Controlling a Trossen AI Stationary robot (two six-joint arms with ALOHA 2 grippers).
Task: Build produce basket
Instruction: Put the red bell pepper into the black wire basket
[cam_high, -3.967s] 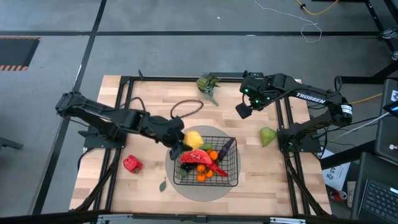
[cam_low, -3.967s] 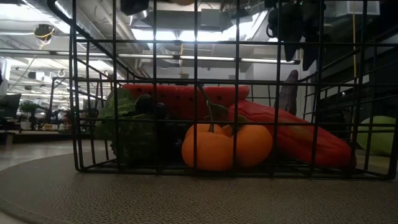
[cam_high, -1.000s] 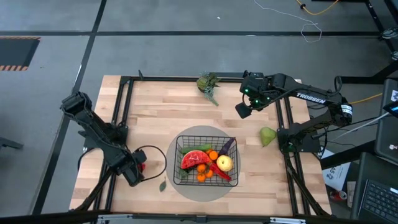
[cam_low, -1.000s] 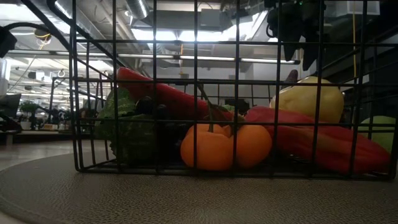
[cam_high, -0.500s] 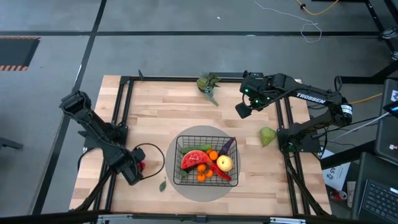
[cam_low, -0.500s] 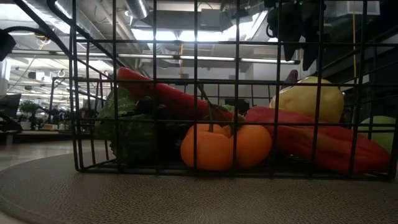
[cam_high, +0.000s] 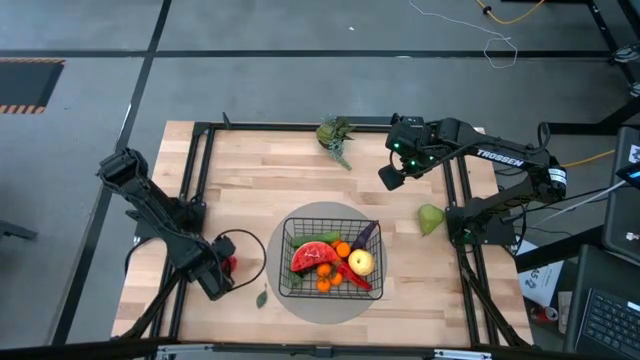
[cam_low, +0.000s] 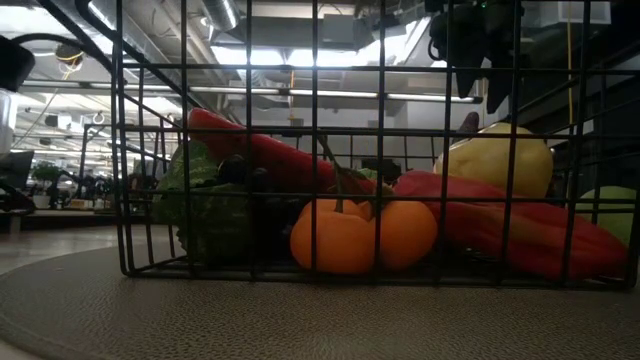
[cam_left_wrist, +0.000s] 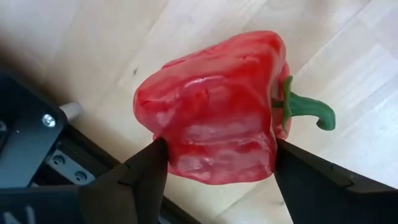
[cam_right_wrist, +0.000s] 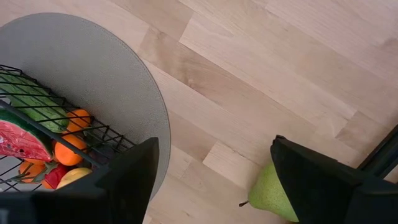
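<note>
The red pepper lies on its side on the wood at the table's near left; in the left wrist view the pepper fills the gap of my left gripper, its green stem pointing sideways. The black wire basket stands on a grey round mat and holds a watermelon slice, oranges, a yellow fruit, a red chili and an eggplant. My right gripper hovers open over the table's far right, apart from the green pear. My left gripper has the red pepper between its two fingers, one at the blunt end, the other at the stem end. The fingers come from above, pointing almost straight down, and lie across the pepper. It rests on the table on its side.
A leafy green vegetable lies at the far edge and a small leaf near the mat. The pear lies on bare wood right of the mat. A black frame runs along the table's sides.
Since four seconds ago my left gripper has let go of the yellow fruit, which now lies in the basket's right part, and has swung to the near left onto the red pepper. Within the last second it has moved a little.
</note>
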